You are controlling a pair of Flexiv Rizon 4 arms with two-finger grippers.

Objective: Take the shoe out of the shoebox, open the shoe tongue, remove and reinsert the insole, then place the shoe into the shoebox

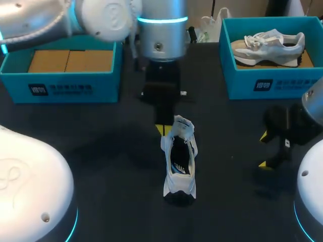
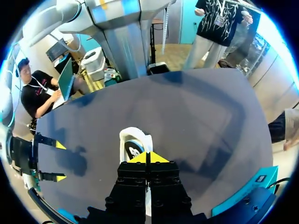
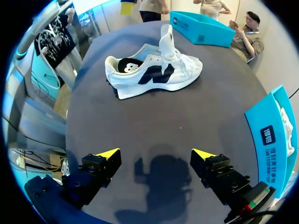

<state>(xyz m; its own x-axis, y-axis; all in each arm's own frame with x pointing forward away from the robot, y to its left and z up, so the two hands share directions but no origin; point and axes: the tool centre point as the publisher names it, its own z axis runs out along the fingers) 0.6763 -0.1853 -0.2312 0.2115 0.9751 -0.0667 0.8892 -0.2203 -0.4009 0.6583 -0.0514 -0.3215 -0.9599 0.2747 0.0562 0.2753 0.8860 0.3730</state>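
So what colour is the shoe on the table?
The shoe is white with a dark side mark; best in the right wrist view.

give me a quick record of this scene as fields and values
white shoe: on the table, outside both boxes
tongue: raised upright
insole: inside the shoe
left claw: shut, at the shoe's toe end, nothing seen in it
right claw: open, apart from the shoe
left shoebox: no shoe in it
right shoebox: holds a grey sneaker
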